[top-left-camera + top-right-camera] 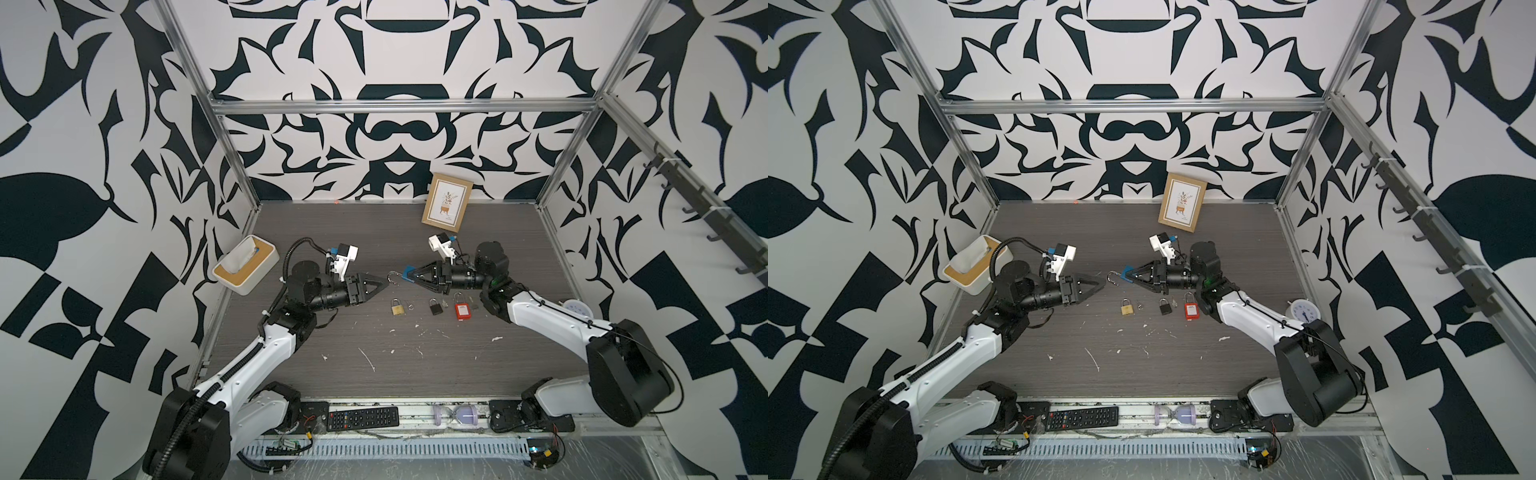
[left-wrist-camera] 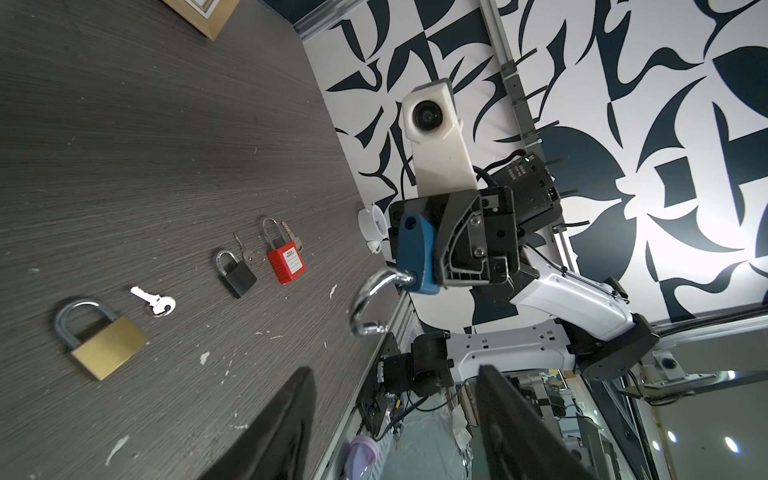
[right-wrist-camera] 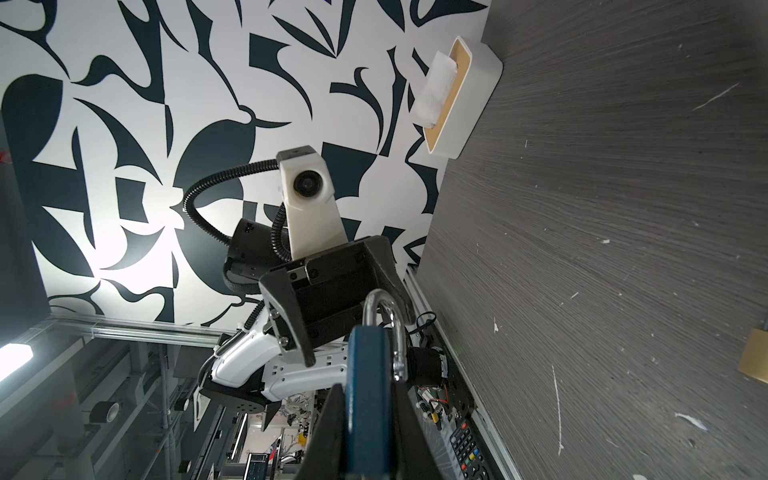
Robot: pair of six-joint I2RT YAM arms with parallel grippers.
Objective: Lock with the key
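Now our right tool (image 1: 411, 277) pinches the blue padlock (image 2: 413, 253), shackle (image 2: 368, 303) apparently open, facing our left tool (image 1: 380, 289), spread and empty; a silver key (image 2: 153, 300) lies on the desk (image 1: 374, 232) below.

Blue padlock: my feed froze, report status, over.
Right gripper shut on blue padlock, held off the table, shackle open. Left gripper open, empty, facing it. Silver key loose by brass padlock. Nothing in between.
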